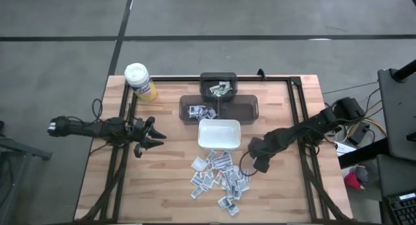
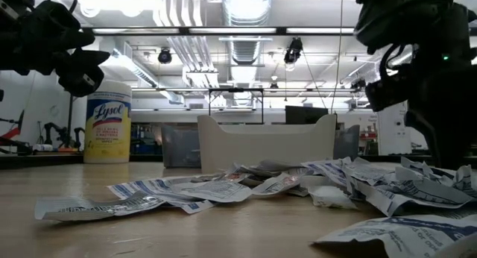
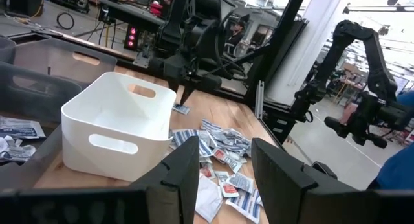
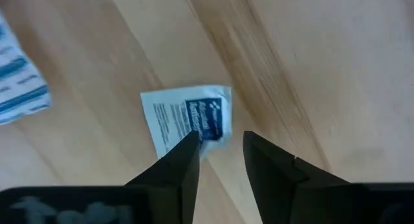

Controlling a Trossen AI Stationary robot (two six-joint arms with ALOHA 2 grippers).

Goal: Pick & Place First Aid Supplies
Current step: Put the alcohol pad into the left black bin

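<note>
- The right gripper (image 4: 218, 153) is pointing down over the wooden table (image 1: 162, 192), at the right edge of the packet pile, its two fingers parted with a clear gap between them.
- One finger tip (image 4: 187, 149) is sitting over the edge of a single packet (image 4: 187, 117), white with a dark blue printed block, which is lying flat on the bare wood; nothing is clamped between the fingers.
- The left gripper (image 1: 153, 138) is hanging above the table near its left edge, well apart from the pile, with its fingers (image 3: 184, 166) spread and nothing between them.
- The first aid supplies (image 1: 218, 176) are lying in a loose, overlapping heap on the table toward its front edge, just in front of the white dish (image 1: 219, 134).
- The white dish is sitting near the middle of the table, its inside looking bare.
- Behind the dish, a dark tray (image 1: 244, 110) is holding a few more packets (image 1: 200, 112) in its left part, and a smaller dark bin (image 1: 218, 79) at the back edge is holding some too.
- A yellow canister (image 1: 140, 82) with a white lid is standing at the back left corner.
</note>
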